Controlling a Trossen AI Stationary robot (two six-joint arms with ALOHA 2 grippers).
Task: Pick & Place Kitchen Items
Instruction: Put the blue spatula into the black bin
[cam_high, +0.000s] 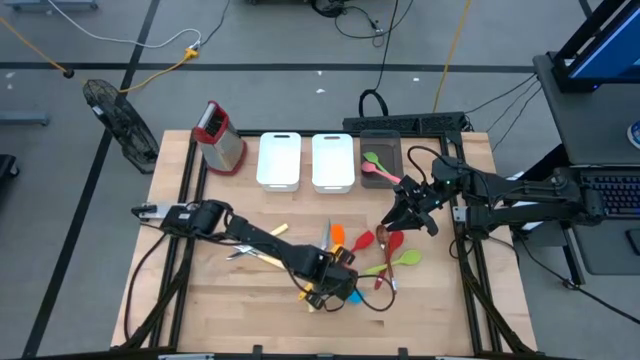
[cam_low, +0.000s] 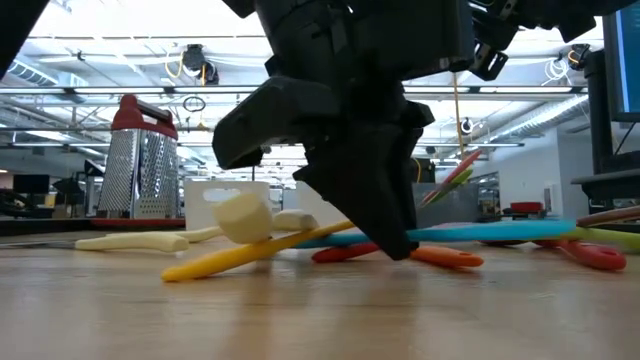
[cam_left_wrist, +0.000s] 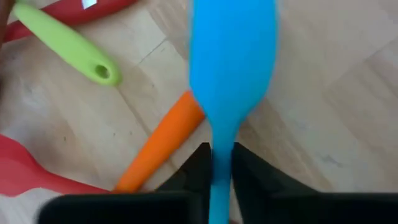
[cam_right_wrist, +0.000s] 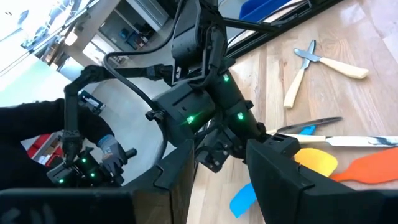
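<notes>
The blue spatula (cam_left_wrist: 231, 68) lies on the table's front middle, its handle pinched between the left gripper (cam_left_wrist: 217, 163) fingers, above an orange handle (cam_left_wrist: 163, 138). The right gripper (cam_high: 402, 215), part open and empty, hovers near the dark bin (cam_high: 381, 172).

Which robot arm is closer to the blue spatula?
The left. Its gripper has its jaws closed around the blue spatula handle. The right gripper hovers farther off, over by the dark bin.
</notes>
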